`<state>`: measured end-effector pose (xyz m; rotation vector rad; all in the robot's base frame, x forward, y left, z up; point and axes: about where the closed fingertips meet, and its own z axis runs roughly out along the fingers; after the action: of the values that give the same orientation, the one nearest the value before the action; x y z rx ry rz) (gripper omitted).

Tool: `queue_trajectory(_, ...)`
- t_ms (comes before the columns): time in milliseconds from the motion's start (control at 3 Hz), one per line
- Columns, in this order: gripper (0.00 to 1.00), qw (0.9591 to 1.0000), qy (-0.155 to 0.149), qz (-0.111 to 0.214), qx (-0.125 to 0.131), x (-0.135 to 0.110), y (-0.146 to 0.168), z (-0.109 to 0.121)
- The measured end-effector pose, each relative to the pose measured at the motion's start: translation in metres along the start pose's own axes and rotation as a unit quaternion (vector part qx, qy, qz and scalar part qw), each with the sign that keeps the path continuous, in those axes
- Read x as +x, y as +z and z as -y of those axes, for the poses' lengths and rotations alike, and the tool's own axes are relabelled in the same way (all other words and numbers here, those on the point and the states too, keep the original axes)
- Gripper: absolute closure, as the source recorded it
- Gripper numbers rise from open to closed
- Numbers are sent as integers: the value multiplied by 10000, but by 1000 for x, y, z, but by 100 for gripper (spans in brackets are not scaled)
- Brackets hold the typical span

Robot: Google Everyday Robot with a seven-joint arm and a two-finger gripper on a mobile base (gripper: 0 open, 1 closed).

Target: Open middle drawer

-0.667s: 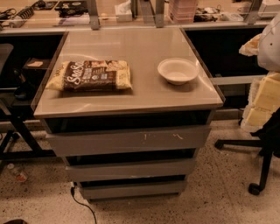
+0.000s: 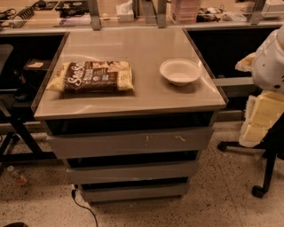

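Observation:
The middle drawer is the plain grey front between the wider scratched top front and the narrowest bottom front of the cabinet. All three fronts stand about flush, with dark gaps above them. My arm's white body is at the right edge of the view. My gripper, pale yellow, hangs below it, to the right of the cabinet above the height of its top and well apart from the drawers.
On the cabinet's top lie a brown snack bag and a white bowl. An office chair base stands on the floor at right. A black cable runs at the cabinet's foot. A cluttered bench is behind.
My arm sits slightly lower in the view. The drawers and the things on top stand as before.

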<state>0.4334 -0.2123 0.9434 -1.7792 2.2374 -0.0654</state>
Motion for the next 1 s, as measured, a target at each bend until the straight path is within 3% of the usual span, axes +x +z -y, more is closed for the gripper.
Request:
queue_trajectory(333,0,9986,-157,-109,-486,6,49,-25)
queue_trajectory(667,0,9986,-157,-108,-487,6,49,-25)
queue_trajectory(1000,0,9975,-115,32,-700,6,72,-45)
